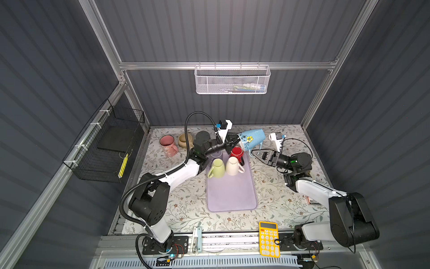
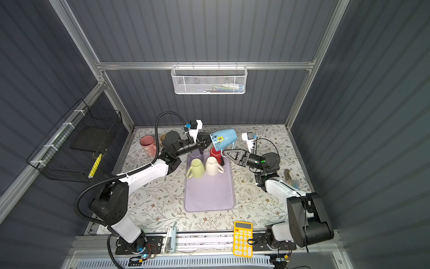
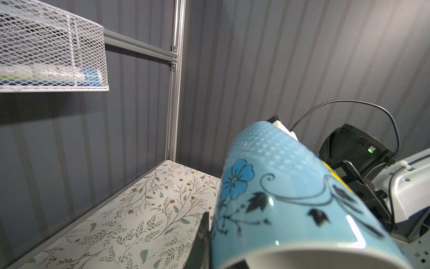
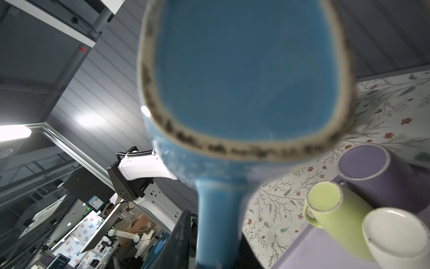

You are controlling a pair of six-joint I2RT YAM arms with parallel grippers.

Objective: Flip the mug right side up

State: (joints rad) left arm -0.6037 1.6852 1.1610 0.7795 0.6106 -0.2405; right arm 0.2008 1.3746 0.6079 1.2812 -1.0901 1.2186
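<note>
the yellow calculator (image 1: pixel 268 238) has keys too small to read. seven mugs: the blue mug (image 1: pixel 252 137) hangs tilted in the air near the far end of the mat (image 1: pixel 230 193), its rim pinched by the left gripper (image 1: pixel 236 139). green mug (image 1: pixel 217 166), white mug (image 1: pixel 232 165), red mug (image 1: pixel 236 151) and purple mug (image 4: pixel 363 163) crowd the mat. pink mug (image 1: pixel 168 143) and tan mug (image 1: pixel 185 139) stand far left. the right gripper (image 1: pixel 254 152) sits at the blue mug's handle; its grip cannot be told.

Left arm (image 1: pixel 181 172) and right arm (image 1: pixel 311 188) converge, both reaching forward.
Left gripper (image 1: pixel 235 140) is clamped on the mug (image 1: pixel 252 137) rim, holding it tilted aloft; right gripper (image 1: pixel 255 152) points toward it, straddling the handle, grip unclear.
</note>
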